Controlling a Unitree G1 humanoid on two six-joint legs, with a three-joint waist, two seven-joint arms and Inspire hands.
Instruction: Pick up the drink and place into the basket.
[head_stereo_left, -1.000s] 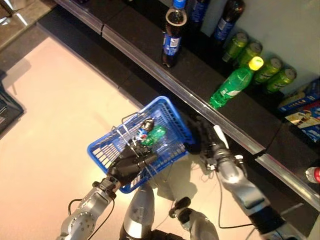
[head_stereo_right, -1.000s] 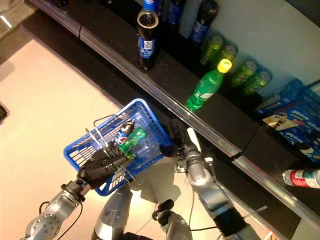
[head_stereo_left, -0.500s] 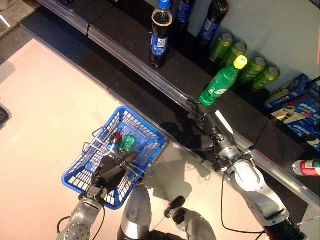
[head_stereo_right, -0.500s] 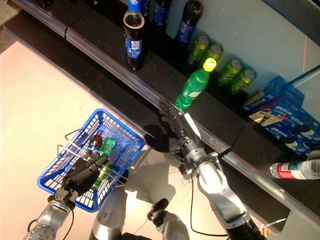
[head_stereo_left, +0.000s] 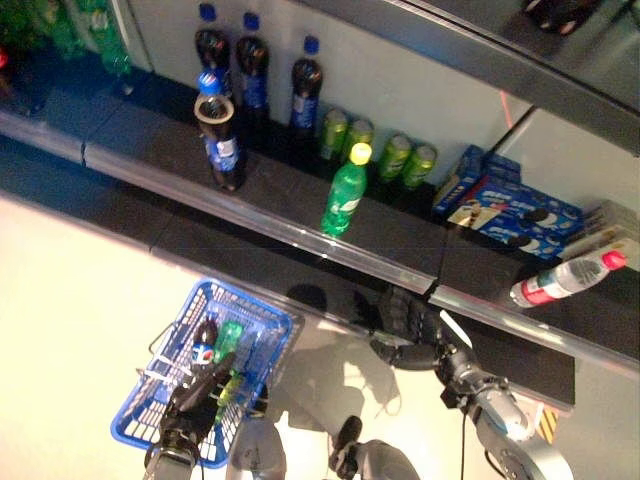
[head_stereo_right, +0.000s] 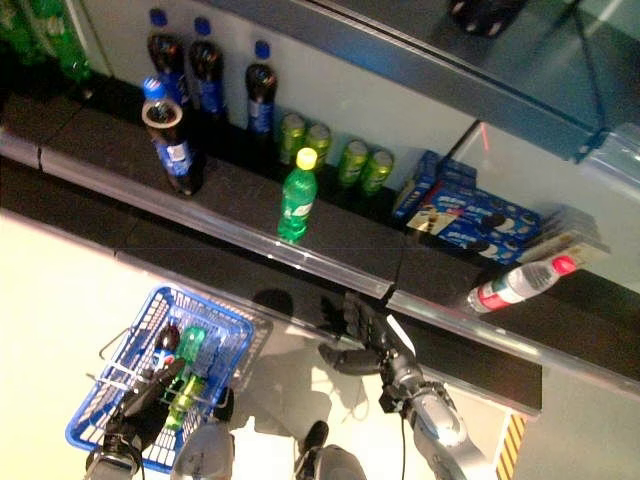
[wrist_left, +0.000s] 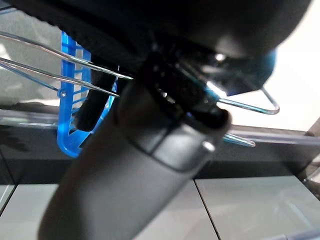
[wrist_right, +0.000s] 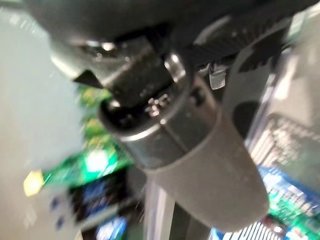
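Note:
A green bottle with a yellow cap stands upright near the front of the dark shelf. My right hand is open and empty, fingers spread, below the shelf's front edge and to the right of that bottle, apart from it. My left hand is shut on the thin wire handles of the blue basket, which hangs low at the left. In the basket lie a dark cola bottle and a green bottle.
On the shelf stand a dark cola bottle at the front, more dark bottles and green cans at the back, blue snack boxes and a water bottle at the right. An upper shelf overhangs.
The camera has tilted up toward the shelf. My right hand, which was by the green bottle's base, now sits farther right, under the shelf edge. The blue basket has dropped to the lower left.

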